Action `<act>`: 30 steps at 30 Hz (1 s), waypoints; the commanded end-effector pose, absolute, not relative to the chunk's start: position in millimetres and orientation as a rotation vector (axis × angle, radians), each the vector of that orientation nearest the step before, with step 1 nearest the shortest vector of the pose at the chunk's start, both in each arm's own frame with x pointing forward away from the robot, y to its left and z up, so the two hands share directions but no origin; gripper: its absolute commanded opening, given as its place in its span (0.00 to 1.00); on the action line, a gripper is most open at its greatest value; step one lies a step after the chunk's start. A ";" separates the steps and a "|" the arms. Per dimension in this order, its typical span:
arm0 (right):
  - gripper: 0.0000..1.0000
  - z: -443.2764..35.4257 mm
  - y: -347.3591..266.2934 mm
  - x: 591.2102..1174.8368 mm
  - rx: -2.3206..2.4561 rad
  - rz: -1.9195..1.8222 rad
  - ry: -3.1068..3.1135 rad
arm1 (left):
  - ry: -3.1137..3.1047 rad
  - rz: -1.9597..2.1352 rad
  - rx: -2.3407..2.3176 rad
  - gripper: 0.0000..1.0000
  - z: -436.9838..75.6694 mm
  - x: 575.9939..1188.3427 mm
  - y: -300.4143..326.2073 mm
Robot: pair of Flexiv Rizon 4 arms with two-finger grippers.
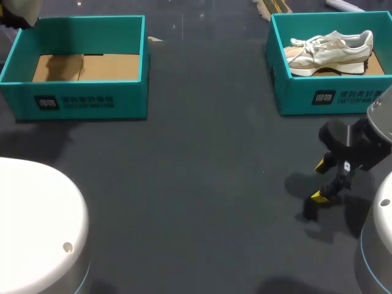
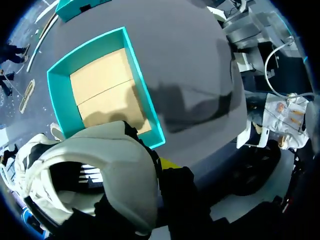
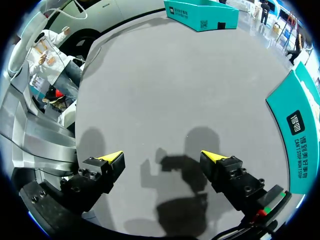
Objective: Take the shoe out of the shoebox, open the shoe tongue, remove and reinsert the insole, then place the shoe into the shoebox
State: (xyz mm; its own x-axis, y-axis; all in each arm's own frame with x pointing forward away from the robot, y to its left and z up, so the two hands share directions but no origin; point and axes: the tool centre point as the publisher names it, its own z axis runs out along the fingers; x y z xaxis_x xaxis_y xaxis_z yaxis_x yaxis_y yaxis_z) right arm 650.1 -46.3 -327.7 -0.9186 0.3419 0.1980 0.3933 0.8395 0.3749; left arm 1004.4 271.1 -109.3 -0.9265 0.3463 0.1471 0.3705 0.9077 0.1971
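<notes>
A pale sneaker point(image 2: 100, 165) fills the space ahead of my left gripper point(image 2: 157, 172), which is shut on it; one yellow fingertip point(image 2: 168, 163) shows beside the shoe's collar. It hangs by the left side of the empty teal shoebox point(image 2: 145, 100). In the head view that box point(image 1: 79, 19) sits at the back left, with the held sneaker point(image 1: 18, 12) just at the corner. A second pale sneaker point(image 1: 331, 52) lies in the right teal shoebox point(image 1: 331, 95). My right gripper point(image 1: 320, 180) hovers open over bare table in front of that box, fingers point(image 3: 112, 160) wide apart around nothing.
The dark grey table point(image 1: 202, 171) stretches between the two boxes. My left arm's white base point(image 1: 37, 226) bulks at the front left. In the right wrist view the right box's wall point(image 3: 300, 130) stands beside the gripper point(image 3: 162, 157) and the left box point(image 3: 200, 12) lies far ahead.
</notes>
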 end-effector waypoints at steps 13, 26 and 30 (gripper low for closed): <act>1.00 -326.6 -46.7 648.0 -0.583 -0.629 -2.897 | -2.956 -0.379 -1.031 0.00 -100.6 981.3 275.7; 1.00 -326.6 -46.7 648.0 -0.583 -0.629 -2.897 | -2.769 -0.354 -1.478 0.00 -95.2 1003.6 293.4; 1.00 -326.6 -46.7 648.0 -0.583 -0.629 -2.897 | -2.590 -0.374 -1.766 0.00 -97.4 1011.7 300.5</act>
